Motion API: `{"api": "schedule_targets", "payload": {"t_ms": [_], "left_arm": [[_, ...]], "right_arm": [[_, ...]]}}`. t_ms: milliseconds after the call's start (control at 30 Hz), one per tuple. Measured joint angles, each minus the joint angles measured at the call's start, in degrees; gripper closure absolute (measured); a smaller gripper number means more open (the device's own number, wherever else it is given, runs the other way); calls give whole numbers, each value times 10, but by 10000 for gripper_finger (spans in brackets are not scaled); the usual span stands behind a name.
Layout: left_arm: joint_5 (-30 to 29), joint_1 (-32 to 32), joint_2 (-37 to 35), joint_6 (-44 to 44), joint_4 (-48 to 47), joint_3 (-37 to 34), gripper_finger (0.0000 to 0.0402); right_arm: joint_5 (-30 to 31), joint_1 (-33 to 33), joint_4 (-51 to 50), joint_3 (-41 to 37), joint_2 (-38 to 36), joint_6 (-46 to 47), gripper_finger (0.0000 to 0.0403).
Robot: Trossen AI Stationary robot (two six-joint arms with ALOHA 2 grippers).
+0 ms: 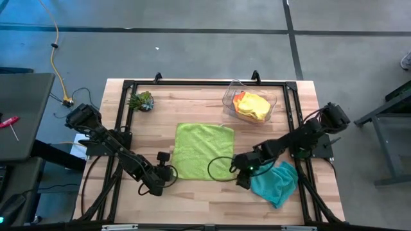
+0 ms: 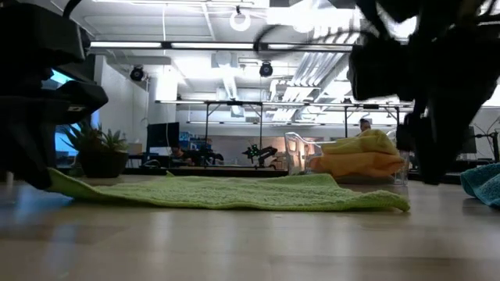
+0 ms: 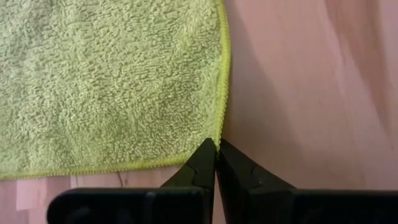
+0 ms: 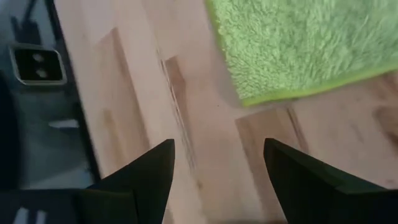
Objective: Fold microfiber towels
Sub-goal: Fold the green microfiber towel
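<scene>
On the wooden worktop (image 1: pixel 192 199) the lime green towel (image 1: pixel 204 151) lies spread flat at the centre. At its near left corner the left end effector (image 3: pixel 216 149) has its fingers pressed together on the hem. Just off the near right corner, the right end effector (image 4: pixel 217 163) hovers with fingers apart, beside the teal towel (image 1: pixel 276 181).
</scene>
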Motion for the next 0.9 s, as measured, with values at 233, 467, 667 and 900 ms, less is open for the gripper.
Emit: {"api": "schedule_targets", "payload": {"t_ms": [233, 467, 667, 900], "left_arm": [[7, 1, 0, 0, 0, 0, 401], [17, 1, 0, -9, 2, 0, 401], [19, 1, 0, -21, 3, 0, 401], [26, 1, 0, -46, 3, 0, 401]], "right_arm": [[-6, -10, 127, -78, 0, 137, 163], [12, -11, 199, -93, 4, 173, 163], [-6, -9, 230, -92, 45, 210, 163], [-8, -7, 310, -92, 79, 233, 163]]}}
